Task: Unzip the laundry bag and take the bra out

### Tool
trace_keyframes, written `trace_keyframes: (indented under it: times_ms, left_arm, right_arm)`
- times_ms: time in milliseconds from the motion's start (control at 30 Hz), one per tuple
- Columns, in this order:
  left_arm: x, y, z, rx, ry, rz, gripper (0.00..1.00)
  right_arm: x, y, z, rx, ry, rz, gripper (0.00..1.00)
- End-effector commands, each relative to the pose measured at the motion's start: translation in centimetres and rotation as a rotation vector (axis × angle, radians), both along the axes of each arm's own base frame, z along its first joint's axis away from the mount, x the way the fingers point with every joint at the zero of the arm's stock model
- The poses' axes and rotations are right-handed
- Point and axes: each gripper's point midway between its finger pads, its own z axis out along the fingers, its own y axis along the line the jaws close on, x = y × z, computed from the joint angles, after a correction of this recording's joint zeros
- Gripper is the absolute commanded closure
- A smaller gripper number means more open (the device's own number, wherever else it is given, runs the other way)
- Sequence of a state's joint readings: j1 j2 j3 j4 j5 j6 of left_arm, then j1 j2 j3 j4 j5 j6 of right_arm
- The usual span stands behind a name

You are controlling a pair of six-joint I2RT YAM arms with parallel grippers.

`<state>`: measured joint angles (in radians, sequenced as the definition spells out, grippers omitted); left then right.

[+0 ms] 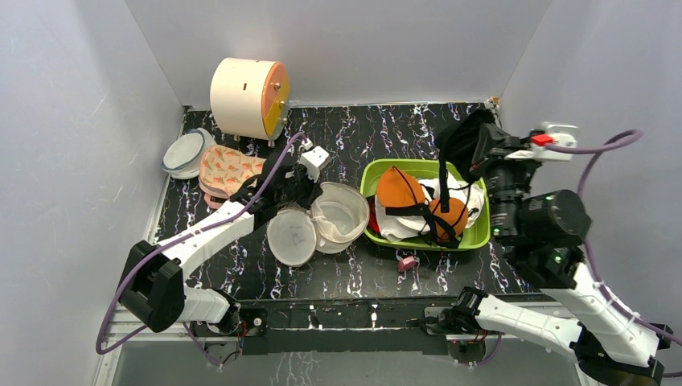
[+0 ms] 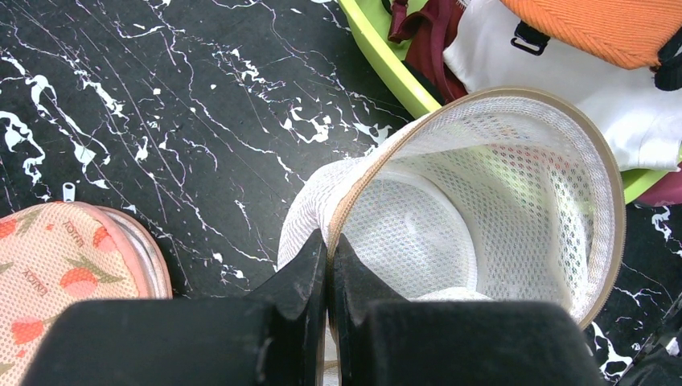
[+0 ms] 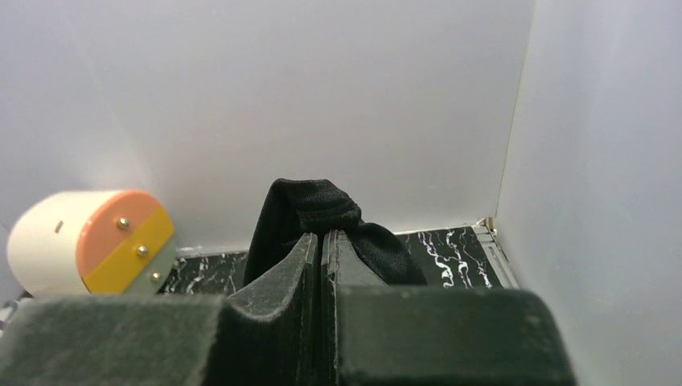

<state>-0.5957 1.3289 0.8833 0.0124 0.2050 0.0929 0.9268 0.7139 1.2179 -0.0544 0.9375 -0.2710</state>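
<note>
The white mesh laundry bag (image 1: 342,215) lies open on the black marbled table (image 1: 354,273), its 2 round halves spread side by side just left of the green basket (image 1: 485,233). The hollow half faces up and nearly touches the basket wall. The other half lies toward the near edge and carries a faint dark mark.

The left gripper (image 2: 328,257) is clenched on the tan zipper rim of the bag, with both fingers (image 2: 301,277) pressed together on the edge where the 2 halves meet.

The bra (image 1: 398,186) rests in the green basket, its 2 orange cups lying on white garments (image 1: 470,197). A black strap runs up from the cups to a bunched black band (image 3: 306,209). The right gripper (image 3: 322,245) grasps this band, fingers tight against the fabric, and holds it raised above the far right end of the basket.

A pink patterned round pouch (image 1: 228,170) and a grey-rimmed white disc (image 1: 186,153) lie at the far left. A cream cylinder (image 1: 241,96) with an orange and yellow face stands at the back wall. A small pink object (image 1: 407,262) lies on the table just in front of the basket.
</note>
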Motion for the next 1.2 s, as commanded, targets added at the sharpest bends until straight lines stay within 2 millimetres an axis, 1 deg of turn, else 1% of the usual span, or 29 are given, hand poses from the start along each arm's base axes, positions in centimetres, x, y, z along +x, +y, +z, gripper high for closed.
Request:
trace_keyframes:
  times_ms: [0, 100, 167, 200, 267, 333, 367, 400, 433, 500, 700, 833, 900, 967, 1000, 1067, 1167]
  left_arm:
    - [-0.3, 0.1, 1.1, -0.002, -0.034, -0.007, 1.0]
    - [-0.3, 0.0, 0.9, 0.004, -0.031, -0.008, 1.0]
    - [-0.4, 0.0, 0.7, 0.007, -0.029, -0.011, 1.0]
    - [-0.4, -0.1, 0.6, 0.009, -0.027, -0.011, 1.0]
    - [-0.5, -0.1, 0.3, 0.017, -0.025, -0.011, 1.0]
    - [-0.5, -0.1, 0.2, 0.021, -0.021, -0.012, 1.0]
    - [-0.4, -0.1, 0.1, 0.023, -0.019, -0.013, 1.0]
    - [-0.5, -0.2, 0.1, 0.023, -0.017, -0.014, 1.0]
    - [-0.5, -0.2, 0.0, 0.025, -0.016, -0.015, 1.0]
    - [-0.5, -0.3, -0.1, 0.026, -0.016, -0.016, 1.0]
    - [-0.6, -0.5, -0.5, 0.027, 0.0, -0.024, 1.0]
    - [-0.6, -0.6, -0.4, 0.024, 0.002, -0.027, 1.0]
    - [-0.7, -0.6, -0.4, 0.022, 0.002, -0.027, 1.0]
    - [-0.7, -0.7, -0.4, 0.022, 0.002, -0.03, 1.0]
    - [-0.7, -0.7, -0.3, 0.019, 0.003, -0.031, 1.0]
    - [-0.7, -0.7, -0.3, 0.022, 0.003, -0.029, 1.0]
    - [-0.8, -0.6, -0.4, 0.029, -0.006, -0.026, 1.0]
  right_arm:
    - [2.0, 2.7, -1.5, -0.04, 0.002, 0.004, 1.0]
    - [3.7, 4.6, -3.4, -0.086, 0.04, -0.019, 1.0]
    - [4.9, 5.5, -4.7, -0.123, 0.063, -0.044, 1.0]
    - [5.8, 6.1, -5.4, -0.139, 0.077, -0.05, 1.0]
    - [7.3, 6.4, -6.3, -0.14, 0.095, -0.055, 1.0]
    - [9.1, 6.0, -6.6, -0.114, 0.109, -0.051, 1.0]
    - [10.1, 5.3, -6.5, -0.093, 0.114, -0.052, 1.0]
    - [11.0, 5.0, -6.1, -0.076, 0.111, -0.028, 1.0]
    - [11.7, 3.7, -5.6, -0.048, 0.109, -0.041, 1.0]
    - [12.2, 2.9, -3.8, -0.013, 0.081, -0.037, 1.0]
    - [12.7, 1.6, 0.7, 0.018, 0.004, -0.057, 1.0]
    - [12.2, 0.9, 3.9, 0.026, -0.063, -0.064, 1.0]
    - [12.1, 0.7, 5.0, 0.027, -0.082, -0.069, 1.0]
    - [12.0, 0.7, 5.4, 0.023, -0.09, -0.063, 1.0]
    - [12.1, 0.8, 5.3, 0.021, -0.085, -0.056, 1.0]
    - [12.1, 0.9, 4.5, 0.015, -0.069, -0.051, 1.0]
    - [11.7, 0.9, 2.4, 0.0, -0.037, -0.038, 1.0]
